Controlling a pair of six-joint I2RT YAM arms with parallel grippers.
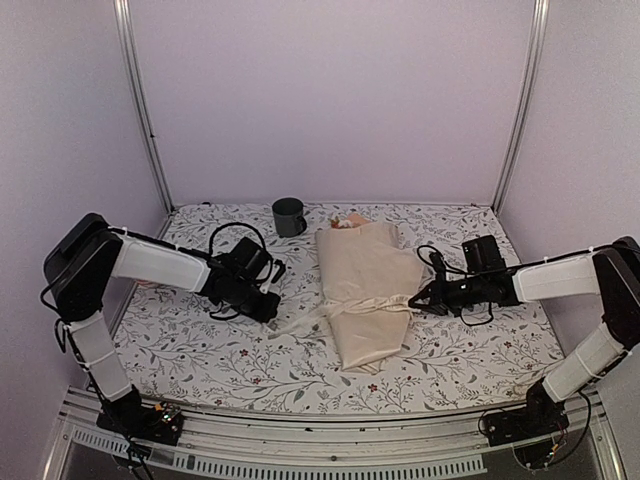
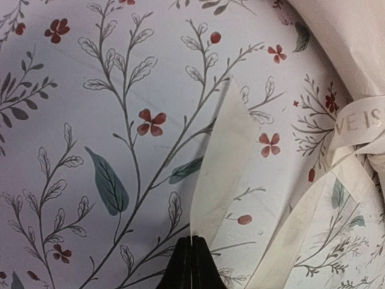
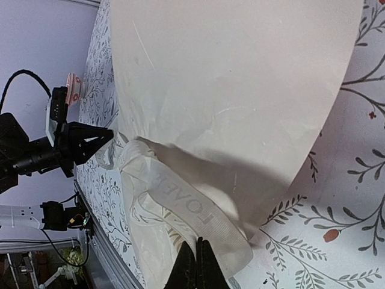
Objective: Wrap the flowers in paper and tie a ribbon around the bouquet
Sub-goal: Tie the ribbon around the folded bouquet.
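The bouquet (image 1: 365, 290) lies mid-table, a cream paper (image 3: 228, 78) cone with the flowers (image 1: 345, 222) peeking out at its far end. The cream-white ribbon (image 1: 370, 303) crosses the cone's narrow part and trails left over the cloth. My left gripper (image 2: 192, 241) is shut on one ribbon (image 2: 219, 162) tail, left of the bundle, low over the cloth. A second strand (image 2: 301, 229) runs beside it. My right gripper (image 3: 198, 244) is shut on the lettered ribbon (image 3: 198, 211) at the bundle's right edge. The stems are hidden inside the paper.
A dark mug (image 1: 289, 216) stands at the back, just left of the flower end. A floral cloth (image 1: 200, 350) covers the table. Metal posts (image 1: 140, 100) and lilac walls close in the back and sides.
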